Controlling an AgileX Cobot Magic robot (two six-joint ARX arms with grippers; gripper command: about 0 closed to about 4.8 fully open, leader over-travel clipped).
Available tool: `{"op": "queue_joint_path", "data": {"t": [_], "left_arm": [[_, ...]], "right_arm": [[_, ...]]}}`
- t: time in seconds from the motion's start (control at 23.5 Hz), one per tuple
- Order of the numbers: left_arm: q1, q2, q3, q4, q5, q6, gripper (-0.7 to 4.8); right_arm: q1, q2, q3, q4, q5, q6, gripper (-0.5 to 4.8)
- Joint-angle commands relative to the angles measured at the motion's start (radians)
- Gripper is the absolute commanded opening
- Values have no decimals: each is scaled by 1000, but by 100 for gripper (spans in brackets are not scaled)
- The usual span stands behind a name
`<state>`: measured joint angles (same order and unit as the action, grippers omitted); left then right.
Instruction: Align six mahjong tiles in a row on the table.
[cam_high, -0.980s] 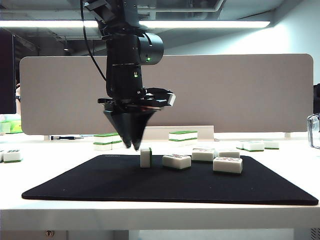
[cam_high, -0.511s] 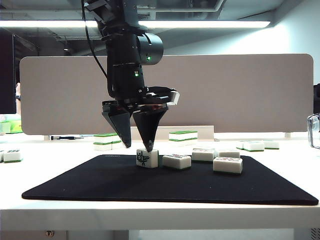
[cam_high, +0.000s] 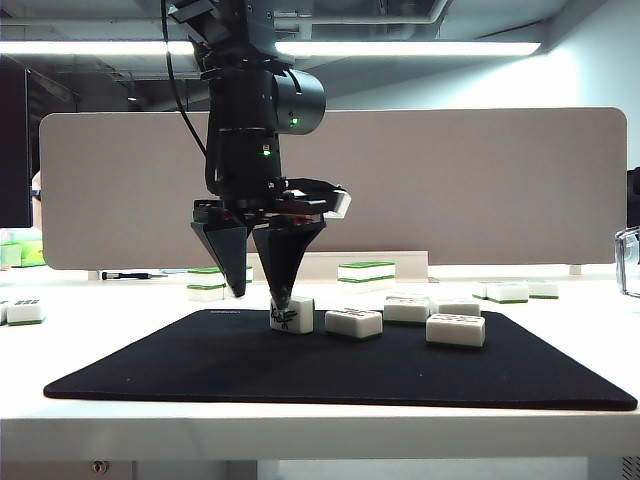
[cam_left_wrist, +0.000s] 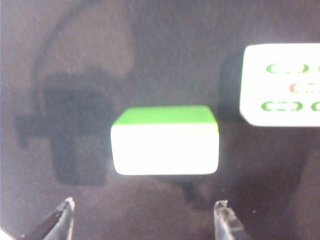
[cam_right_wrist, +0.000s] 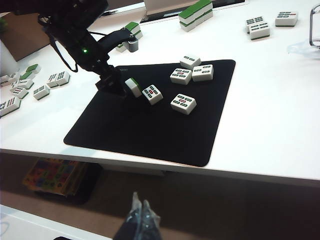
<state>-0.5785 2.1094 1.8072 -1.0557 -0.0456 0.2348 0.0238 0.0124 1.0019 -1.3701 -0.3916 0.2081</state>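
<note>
A: On the black mat (cam_high: 200, 375), where is the left gripper (cam_high: 260, 296)?
B: Fingers spread, over an on-edge mahjong tile (cam_high: 292, 314). Five other tiles (cam_high: 353, 322) lie flat beside it.
A: Right gripper (cam_right_wrist: 139, 212)?
B: Fingers pressed together, off the table (cam_right_wrist: 280, 125).

1. A grey rounded partition panel (cam_high: 450, 185) stands behind the left gripper (cam_high: 258, 296).
2. Long ceiling strip lights (cam_high: 410, 48) glow above it.
3. A grey wall (cam_high: 600, 70) rises at far right.
</note>
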Motion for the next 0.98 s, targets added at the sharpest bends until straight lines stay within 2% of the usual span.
{"op": "queue_joint_path", "data": {"t": [0.04,0.13,0.34,0.68,0.77,0.85,0.89,0.94,0.98], "left_arm": [[0,-2,3,68,-3,0,358],[0,0,3,92,-3,1,296],[1,0,3,105,-68,0,295],[0,0,3,260,-67,0,295],[-1,-1,6,272,-62,-35,295],[-2,-2,10,272,13,-119,296],[-2,0,9,273,100,-147,301],[-2,10,9,281,162,-145,301],[-2,24,9,291,172,-145,309]], "right_arm": [[0,-12,2,13,16,-3,-1],[0,-12,2,13,16,-3,-1],[0,-12,2,13,16,-3,-1],[0,-12,2,13,32,-3,-1],[0,-12,2,13,34,-3,-1],[0,-12,2,13,34,-3,-1],[0,-12,2,13,34,-3,-1],[0,-12,2,13,34,-3,-1],[0,-12,2,13,34,-3,-1]]}}
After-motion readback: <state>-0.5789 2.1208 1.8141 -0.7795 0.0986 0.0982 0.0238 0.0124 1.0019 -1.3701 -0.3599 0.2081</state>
